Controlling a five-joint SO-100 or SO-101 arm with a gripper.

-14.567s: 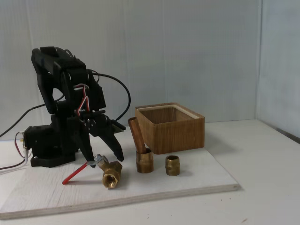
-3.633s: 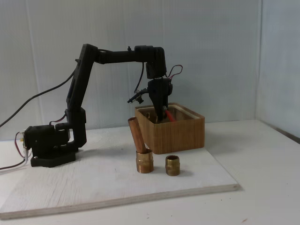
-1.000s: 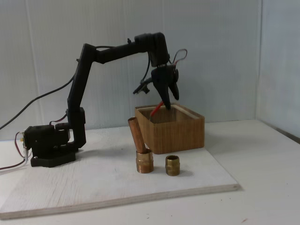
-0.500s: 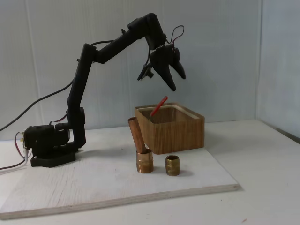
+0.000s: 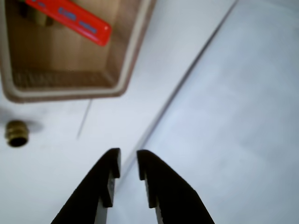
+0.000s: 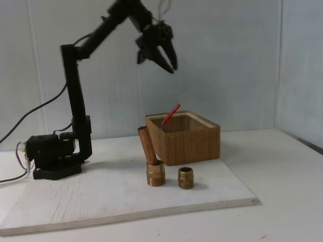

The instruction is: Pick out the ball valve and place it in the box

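The ball valve lies inside the box (image 5: 134,51), let go. In the wrist view its red lever handle (image 5: 70,17) slants across the box's inside, with a bit of the brass body (image 5: 38,17) beside it. The fixed view shows the red handle (image 6: 171,114) poking up over the rim of the ribbed wooden box (image 6: 189,141). High above and a little left of the box hangs my gripper (image 6: 170,65), pointing down. Its fingers stand a narrow gap apart with nothing between them, as the gripper (image 5: 127,163) shows in the wrist view.
A brass fitting with a copper pipe stub (image 6: 153,164) and a short brass nipple (image 6: 185,177) stand on the white board (image 6: 101,201) in front of the box. In the wrist view the nipple (image 5: 17,133) sits at the left. The arm's base (image 6: 50,159) is at the board's left.
The valve was carried from the board to the box and let go there. Over the last second my gripper has risen and swung back to the left, away from the box.
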